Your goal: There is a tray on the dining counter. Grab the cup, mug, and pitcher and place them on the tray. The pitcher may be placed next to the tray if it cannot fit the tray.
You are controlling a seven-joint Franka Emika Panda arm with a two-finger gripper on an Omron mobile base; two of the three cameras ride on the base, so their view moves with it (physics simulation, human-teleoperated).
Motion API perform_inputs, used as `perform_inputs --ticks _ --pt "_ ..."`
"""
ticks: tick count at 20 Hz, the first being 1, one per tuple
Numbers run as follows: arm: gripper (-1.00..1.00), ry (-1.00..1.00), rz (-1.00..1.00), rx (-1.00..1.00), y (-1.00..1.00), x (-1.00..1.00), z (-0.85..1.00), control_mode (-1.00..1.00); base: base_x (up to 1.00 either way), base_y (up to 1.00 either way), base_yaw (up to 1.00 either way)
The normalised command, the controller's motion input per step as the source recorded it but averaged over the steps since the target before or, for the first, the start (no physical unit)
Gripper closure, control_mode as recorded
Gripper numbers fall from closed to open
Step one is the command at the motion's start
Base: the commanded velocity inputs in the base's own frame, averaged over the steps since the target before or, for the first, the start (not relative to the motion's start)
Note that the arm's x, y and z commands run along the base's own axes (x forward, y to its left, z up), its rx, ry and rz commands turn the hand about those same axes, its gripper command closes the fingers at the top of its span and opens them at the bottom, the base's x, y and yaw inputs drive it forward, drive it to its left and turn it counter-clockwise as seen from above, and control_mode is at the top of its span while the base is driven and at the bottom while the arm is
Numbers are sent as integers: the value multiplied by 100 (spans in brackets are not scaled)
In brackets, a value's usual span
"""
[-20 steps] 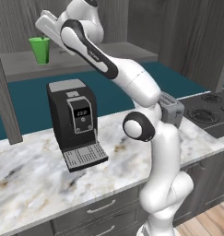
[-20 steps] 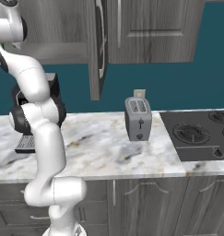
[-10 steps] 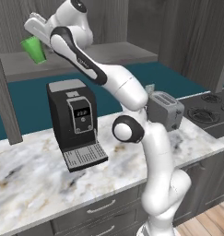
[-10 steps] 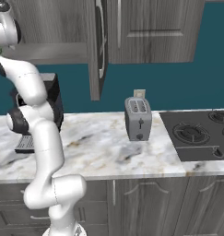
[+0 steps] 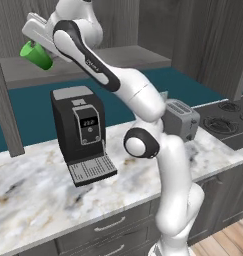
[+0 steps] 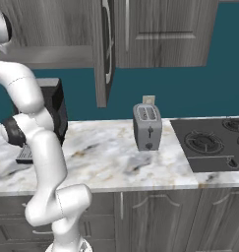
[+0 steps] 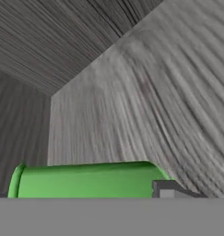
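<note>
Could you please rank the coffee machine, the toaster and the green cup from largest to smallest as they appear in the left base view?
1. Coffee machine, clearly the largest.
2. Toaster, partly hidden behind the arm.
3. Green cup, the smallest, up at the shelf by the gripper.

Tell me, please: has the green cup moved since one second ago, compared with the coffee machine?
Yes. In the left base view the cup, at the tool, now lies tilted and slightly lower, slightly further from the coffee machine; earlier it stood upright.
</note>
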Motion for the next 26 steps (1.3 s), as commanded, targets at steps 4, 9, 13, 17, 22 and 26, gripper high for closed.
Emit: perform_inputs --ticks 4,9,13,17,22,26 --pt "100 0 0 0 0 0 0 -100 0 0 0" --pt "100 2 -2 0 -22 -22 0 -100 0 0 0" --pt "100 1 -6 2 -45 -82 -3 -100 0 0 0" --pt "100 -4 -7 10 -55 -100 -17 -100 0 0 0" --pt "100 -22 -7 13 -58 -100 -56 -100 0 0 0" --pt "100 -21 -3 13 -75 -100 -100 -100 0 0 0"
